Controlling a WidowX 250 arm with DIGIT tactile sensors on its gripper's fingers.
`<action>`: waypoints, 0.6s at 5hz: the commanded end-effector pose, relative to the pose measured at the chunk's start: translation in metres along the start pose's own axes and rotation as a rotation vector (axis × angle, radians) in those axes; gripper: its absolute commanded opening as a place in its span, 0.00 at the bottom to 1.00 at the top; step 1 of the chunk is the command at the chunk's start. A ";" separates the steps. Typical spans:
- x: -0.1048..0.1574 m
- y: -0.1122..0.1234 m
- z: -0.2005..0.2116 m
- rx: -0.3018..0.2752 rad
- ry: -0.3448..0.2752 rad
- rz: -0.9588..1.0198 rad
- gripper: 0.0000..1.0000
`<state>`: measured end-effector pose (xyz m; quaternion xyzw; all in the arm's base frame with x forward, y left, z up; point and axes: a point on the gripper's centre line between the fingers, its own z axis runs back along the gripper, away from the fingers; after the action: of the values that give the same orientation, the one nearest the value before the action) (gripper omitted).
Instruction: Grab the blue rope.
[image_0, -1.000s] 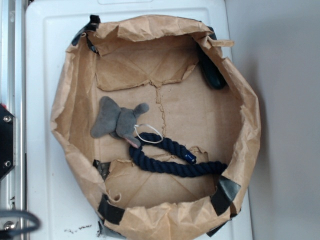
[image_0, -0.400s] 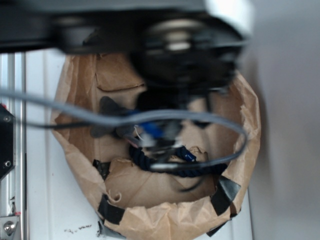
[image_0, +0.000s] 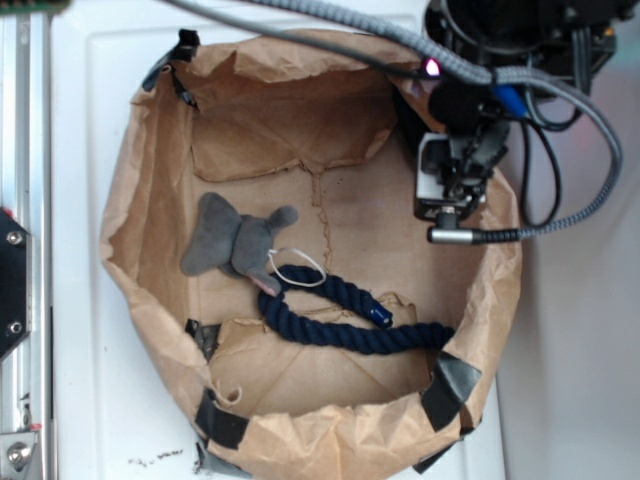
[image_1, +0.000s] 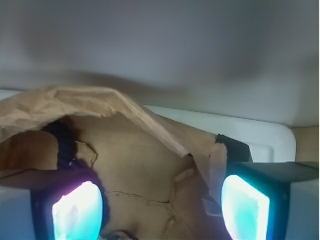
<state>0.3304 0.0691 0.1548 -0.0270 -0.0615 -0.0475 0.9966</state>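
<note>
Touching the blue rope (image_0: 345, 327): grey plush elephant (image_0: 235, 244).

In the wrist view, only a short dark stretch of the blue rope (image_1: 64, 145) is seen; the rest is hidden behind the left finger pad (image_1: 77, 212) and the folded paper wall (image_1: 100, 100). Both pads are cut off by the bottom edge, and their glow washes out any surface detail. In the exterior view, the gripper (image_0: 452, 205) is largely masked by the arm's body and cables (image_0: 560, 90), so the jaw gap cannot be judged there. The arm is cropped by the top edge.
</note>
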 end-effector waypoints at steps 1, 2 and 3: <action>0.010 -0.001 0.023 0.028 -0.073 -0.016 1.00; 0.010 -0.001 0.023 0.028 -0.073 -0.016 1.00; -0.004 -0.024 0.019 0.008 -0.075 -0.186 1.00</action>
<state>0.3199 0.0568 0.1482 -0.0341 -0.0611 -0.1190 0.9904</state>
